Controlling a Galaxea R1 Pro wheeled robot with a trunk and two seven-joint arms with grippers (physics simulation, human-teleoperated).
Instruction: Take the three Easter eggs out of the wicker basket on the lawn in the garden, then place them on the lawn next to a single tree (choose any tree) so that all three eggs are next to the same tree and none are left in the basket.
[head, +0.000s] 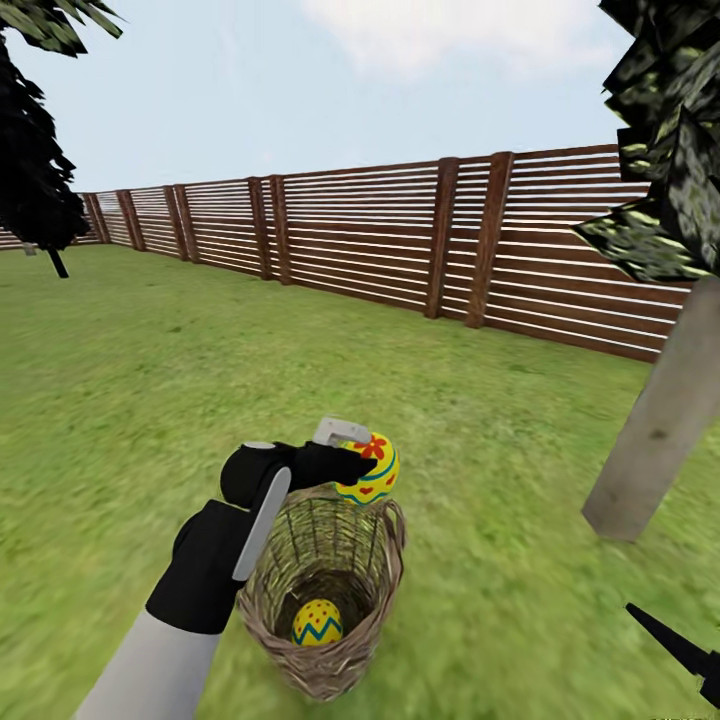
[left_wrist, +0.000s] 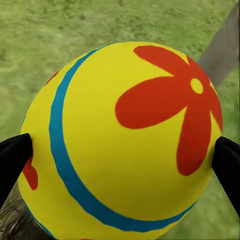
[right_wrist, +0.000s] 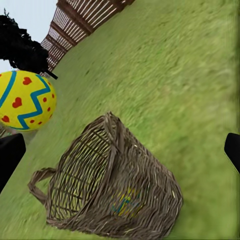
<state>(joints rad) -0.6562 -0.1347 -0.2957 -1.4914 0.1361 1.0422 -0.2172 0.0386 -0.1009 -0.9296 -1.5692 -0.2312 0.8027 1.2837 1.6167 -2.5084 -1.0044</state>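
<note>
While gripping a smooth, glossy yellow egg (head: 371, 468) between two black fingers (left_wrist: 14, 157), hovering just above the far rim of the wicker basket (head: 330, 585), the left gripper (head: 352, 452); showing, on that egg's rounded shell, a red flower and a blue band in the left wrist view (left_wrist: 125, 135); lying at the bottom of the basket, a second egg (head: 317, 622), yellow with blue zigzag, glimpsed through the open weave in the right wrist view (right_wrist: 127, 202); tapering downward, brown and coarse, with a thick braided rim and a side loop (right_wrist: 39, 180); standing on short, mottled green lawn (head: 150, 400); rising at the right, a straight pale grey-tan trunk of the tree (head: 660, 420) under blocky dark foliage; running behind, a fence (head: 400, 235) of horizontal brown slats; poking in at the lower right, a black tip of the right gripper (head: 690, 655), its fingers (right_wrist: 10, 155) standing wide apart and holding nothing.
</note>
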